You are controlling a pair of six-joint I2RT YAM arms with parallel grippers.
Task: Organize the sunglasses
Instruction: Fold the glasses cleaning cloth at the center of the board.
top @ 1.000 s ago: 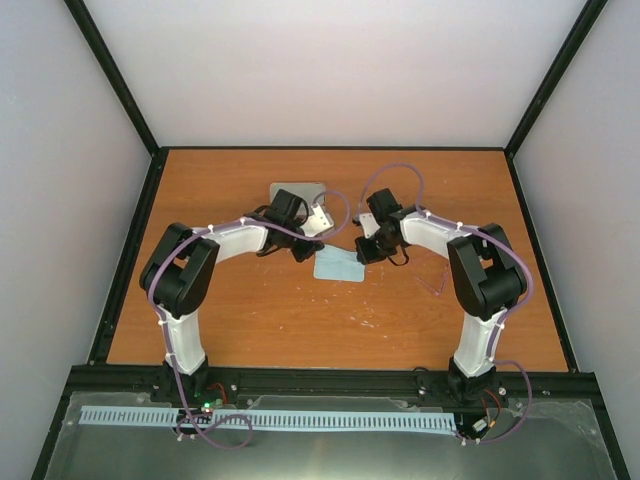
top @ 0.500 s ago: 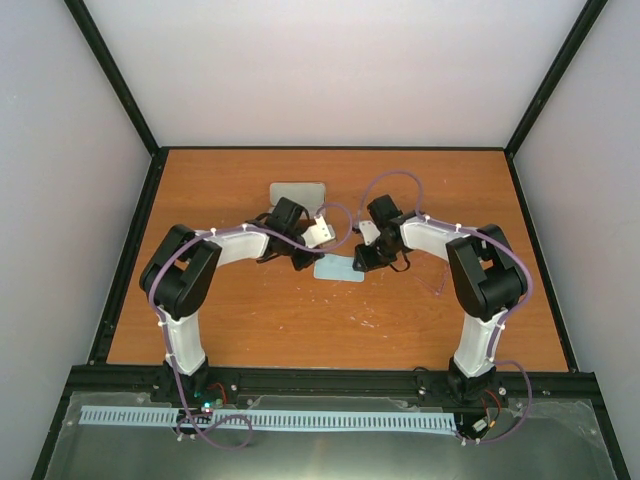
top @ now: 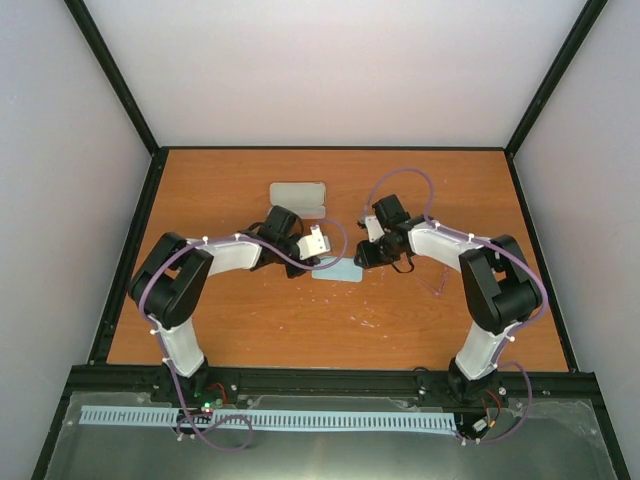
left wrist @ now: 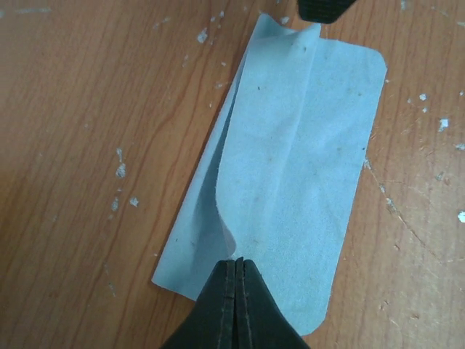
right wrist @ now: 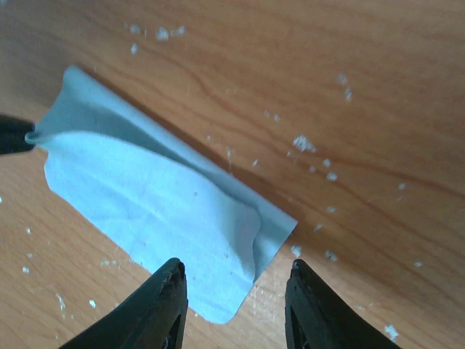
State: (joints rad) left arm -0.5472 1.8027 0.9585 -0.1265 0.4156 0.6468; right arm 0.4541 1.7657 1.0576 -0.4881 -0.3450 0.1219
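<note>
The sunglasses (top: 438, 284) show only as a faint pinkish line on the wood right of centre, beside the right arm. They are out of both wrist views. A light blue cloth (top: 338, 270) lies between the grippers, folded over on itself (left wrist: 298, 145). My left gripper (left wrist: 237, 263) is shut on the cloth's folded edge at one end, low over the table (top: 318, 263). My right gripper (right wrist: 236, 285) is open, its fingers straddling the cloth's (right wrist: 160, 203) opposite corner without touching it (top: 361, 257).
A pale oblong case (top: 298, 198) lies open behind the left gripper, towards the back. The wooden table (top: 250, 320) is speckled with white flecks. Black frame rails run along its edges.
My left gripper has moved a little towards the front, still closed on the cloth. The cloth now looks narrower and folded. The right gripper has barely shifted.
</note>
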